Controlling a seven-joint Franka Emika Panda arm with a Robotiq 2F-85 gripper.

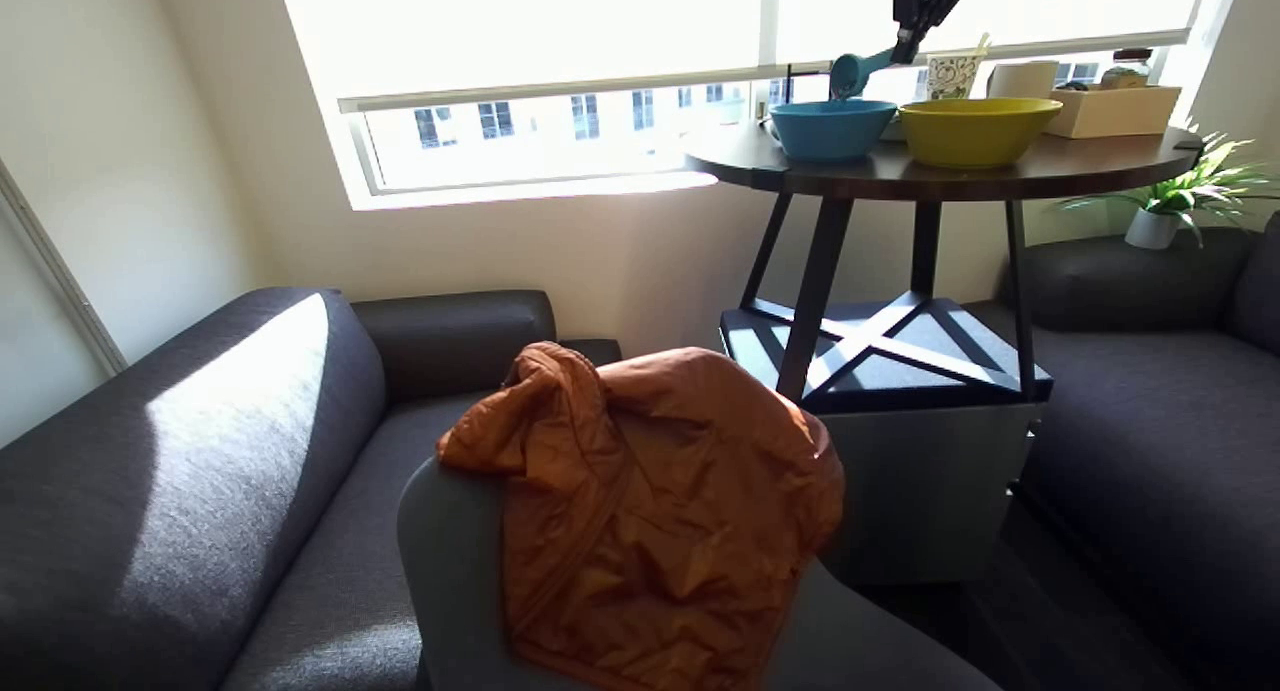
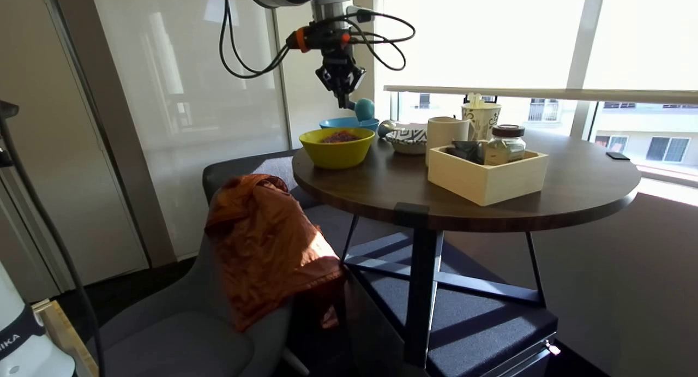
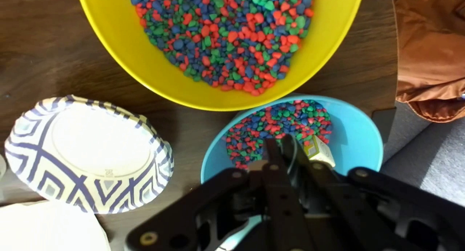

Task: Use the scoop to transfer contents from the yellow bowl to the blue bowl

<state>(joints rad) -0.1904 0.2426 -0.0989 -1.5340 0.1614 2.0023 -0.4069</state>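
A strip of table parts its edge from the yellow bowl of pebbles, while over the blue bowl, also holding pebbles, the end effector is closed on the scoop.

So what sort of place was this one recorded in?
Probably a lounge or sitting area; whether in a home or an office, I can't tell. The signs: dark sofas, a potted plant, and a round table near a wide window.
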